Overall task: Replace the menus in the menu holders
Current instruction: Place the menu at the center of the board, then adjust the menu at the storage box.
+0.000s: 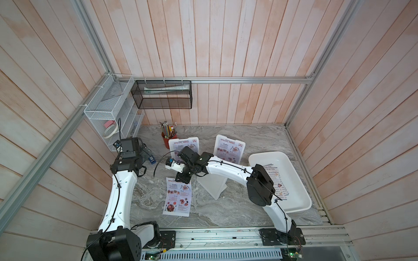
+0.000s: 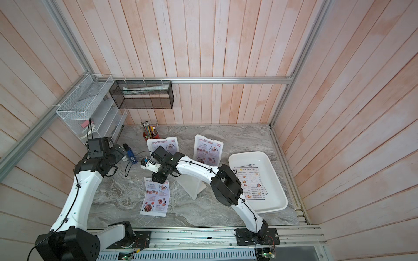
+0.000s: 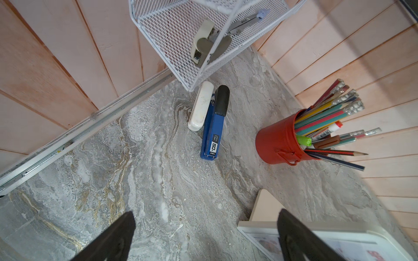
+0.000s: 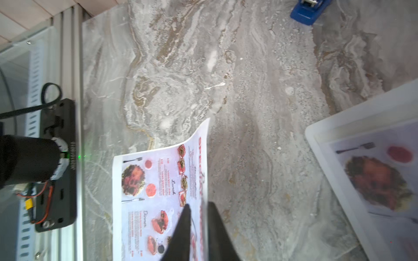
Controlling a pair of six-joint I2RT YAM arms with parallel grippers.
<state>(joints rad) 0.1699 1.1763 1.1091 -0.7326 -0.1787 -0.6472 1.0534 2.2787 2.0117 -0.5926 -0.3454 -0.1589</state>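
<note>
A loose "Special Menu" sheet lies flat on the marble table, its top end under my right gripper. That gripper's jaws stand slightly apart, and the menu's raised edge runs loosely between them. Two menu holders stand at the back, each showing a Special Menu. A third white holder sits under my right forearm. Dim Sum Inn menus lie in the white tray. My left gripper hangs wide open and empty at the back left.
A red pencil cup stands behind the left holder. A blue stapler and a white bar lie near my left gripper. A white mesh basket and a black one hang on the walls.
</note>
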